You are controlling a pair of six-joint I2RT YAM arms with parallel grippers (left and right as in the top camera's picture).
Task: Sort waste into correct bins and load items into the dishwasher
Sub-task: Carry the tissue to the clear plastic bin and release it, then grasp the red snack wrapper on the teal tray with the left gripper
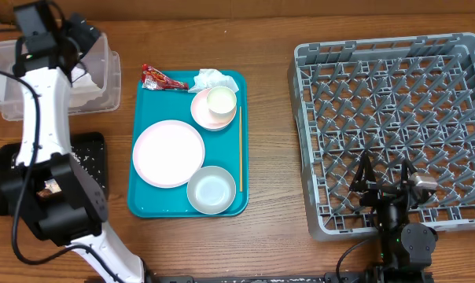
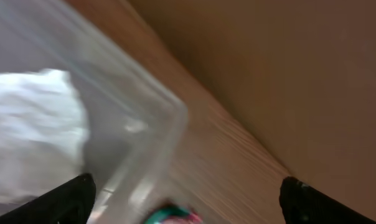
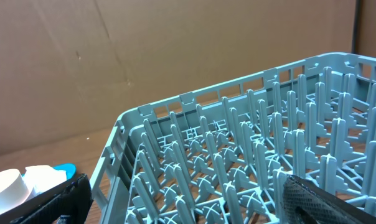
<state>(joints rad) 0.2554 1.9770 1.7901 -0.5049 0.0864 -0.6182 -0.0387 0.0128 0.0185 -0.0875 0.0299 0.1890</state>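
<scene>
My left gripper [image 1: 82, 41] is open and empty above the right end of the clear tub [image 1: 3, 56]. In the left wrist view [image 2: 188, 202] a white crumpled napkin [image 2: 32, 137] lies inside the tub [image 2: 157, 124]. Another napkin [image 1: 214, 79] and the red-and-white wrapper [image 1: 162, 77] lie at the top of the teal tray [image 1: 143, 110]. On the tray are the pink plate [image 1: 168, 153], the pink dish [image 1: 204, 114] with the white cup [image 1: 221, 100] on it, and the bowl [image 1: 211, 189]. My right gripper [image 1: 383, 179] [image 3: 188, 202] is open and empty over the grey dish rack [image 1: 395, 102].
The black tray [image 1: 88, 153] with white crumbs and a brown lump [image 1: 49, 186] lies at the left under my left arm. A wooden stick [image 1: 240, 149] lies along the teal tray's right side. The rack's pegs [image 3: 238, 143] stand close under my right gripper.
</scene>
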